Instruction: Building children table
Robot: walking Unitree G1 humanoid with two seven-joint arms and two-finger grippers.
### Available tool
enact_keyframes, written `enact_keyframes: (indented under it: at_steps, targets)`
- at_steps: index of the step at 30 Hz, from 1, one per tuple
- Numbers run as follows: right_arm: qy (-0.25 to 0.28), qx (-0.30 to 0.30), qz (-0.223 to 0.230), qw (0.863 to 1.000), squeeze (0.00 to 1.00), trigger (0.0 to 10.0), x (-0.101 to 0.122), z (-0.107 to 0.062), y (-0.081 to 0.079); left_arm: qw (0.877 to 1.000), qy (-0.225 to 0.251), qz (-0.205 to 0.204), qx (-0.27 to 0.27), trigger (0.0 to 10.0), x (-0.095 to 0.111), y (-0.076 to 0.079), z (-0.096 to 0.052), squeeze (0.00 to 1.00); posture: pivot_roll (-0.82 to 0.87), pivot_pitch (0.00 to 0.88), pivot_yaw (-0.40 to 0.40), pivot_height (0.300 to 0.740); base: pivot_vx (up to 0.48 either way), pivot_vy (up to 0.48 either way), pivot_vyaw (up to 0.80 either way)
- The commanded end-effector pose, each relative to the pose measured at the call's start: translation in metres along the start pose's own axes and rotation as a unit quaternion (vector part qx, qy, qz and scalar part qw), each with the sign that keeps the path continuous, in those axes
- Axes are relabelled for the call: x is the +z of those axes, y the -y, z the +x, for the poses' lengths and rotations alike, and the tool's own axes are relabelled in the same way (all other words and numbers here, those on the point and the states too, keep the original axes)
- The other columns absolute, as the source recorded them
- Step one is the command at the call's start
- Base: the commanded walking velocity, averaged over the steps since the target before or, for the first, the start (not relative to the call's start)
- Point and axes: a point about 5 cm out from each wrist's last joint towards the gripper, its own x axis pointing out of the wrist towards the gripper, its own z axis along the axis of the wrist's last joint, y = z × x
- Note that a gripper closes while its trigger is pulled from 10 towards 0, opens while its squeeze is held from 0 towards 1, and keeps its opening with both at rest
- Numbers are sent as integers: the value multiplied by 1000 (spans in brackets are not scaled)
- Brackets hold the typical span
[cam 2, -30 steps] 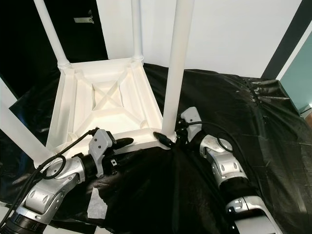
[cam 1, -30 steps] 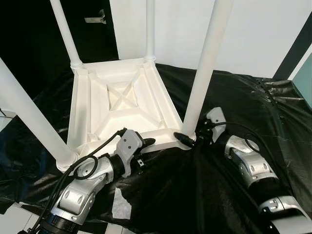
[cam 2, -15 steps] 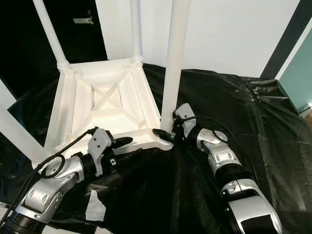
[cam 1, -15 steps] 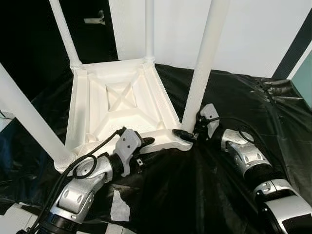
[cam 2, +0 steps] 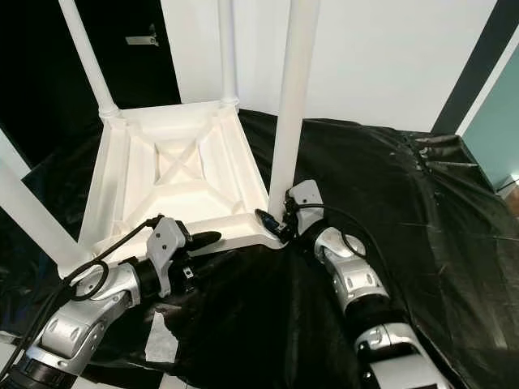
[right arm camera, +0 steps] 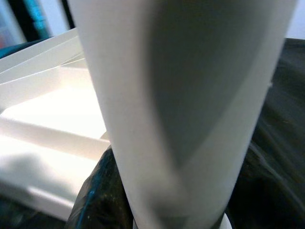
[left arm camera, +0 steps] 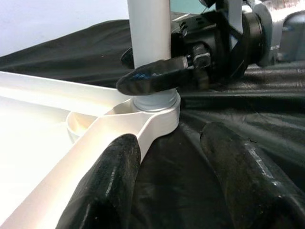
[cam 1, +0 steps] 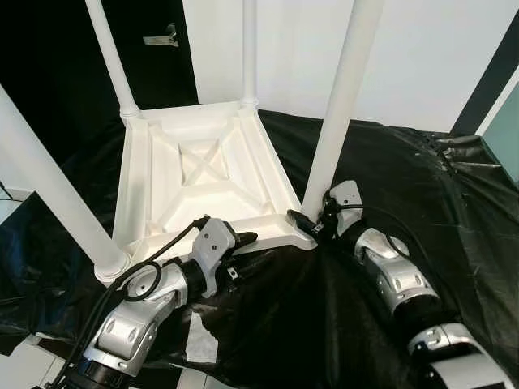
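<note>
While it lies upside down on the black sheet [cam 1: 422, 186], the white children's table [cam 1: 203, 174] shows its ribbed underside, four legs pointing up. Right gripper [cam 1: 312, 227] is clamped round the base of the near-right leg [cam 1: 336, 113], just above its corner socket; the right wrist view has that leg between the fingers. Left gripper [left arm camera: 176, 181] sits at the near rim of the tabletop, fingers [left arm camera: 107, 183] apart, one finger against the rim edge, the other over the sheet.

Handling, as judged: moulded plastic, light, stiff, hollow. Smooth round legs likely slippery under a twist, so grip low near the socket, where leverage is short. Rim is the steadying hold; the table may skate on the glossy sheet.
</note>
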Motion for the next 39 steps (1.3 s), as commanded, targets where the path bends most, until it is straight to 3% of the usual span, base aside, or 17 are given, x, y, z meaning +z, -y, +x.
enact_keyframes:
  at_steps: [1, 4, 9, 14, 22, 23, 25, 26, 38, 39]
  targets:
    - [-45, -47, -3, 998, 0, 10000, -18, -6, -4, 999, 0, -3, -36, 10000, -1, 4, 0, 0, 40, 0, -21, 740, 0, 0, 0]
    - [-45, -75, -1, 996, 0, 10000, -18, -5, -9, 999, 1, -3, -38, 10000, 0, 4, 0, 0, 35, 0, -20, 740, 0, 0, 0]
    - [-49, -183, 24, 982, 0, 10000, -14, -3, -23, 999, 2, -1, -42, 10000, 0, 3, 3, 0, 24, 0, -17, 740, 0, 0, 0]
    - [-33, -170, 36, 984, 0, 10000, -7, -1, -39, 999, 5, -2, -43, 10000, 1, 4, 5, 0, 13, 0, -15, 740, 0, 0, 0]
    - [-14, -181, 38, 983, 0, 10000, 0, -1, -31, 999, 7, 3, -44, 10000, 4, 2, 7, 0, 18, 0, -18, 740, 0, 0, 0]
    - [-13, -177, 41, 983, 114, 10000, 0, -1, -30, 999, 7, 3, -44, 10000, 4, 2, 7, 0, 20, 0, -18, 740, 0, 0, 0]
    - [-13, -175, 43, 984, 114, 10000, 1, -1, -30, 999, 7, 3, -43, 10000, 4, 2, 7, 0, 20, 0, -18, 740, 0, 0, 0]
    - [-9, -175, 41, 984, 996, 10000, 1, -2, -29, 999, 7, 3, -43, 10000, 4, 2, 7, 0, 21, 0, -19, 740, 0, 0, 0]
    - [47, -84, 71, 993, 1000, 10000, 6, -30, -24, 999, 6, 1, -34, 10000, 3, 1, 3, 0, 33, 0, -36, 740, 0, 0, 0]
    - [41, -47, 74, 995, 1000, 10000, 1, -38, -21, 999, 6, 1, -33, 10000, 3, 1, 3, 0, 32, 0, -35, 740, 0, 0, 0]
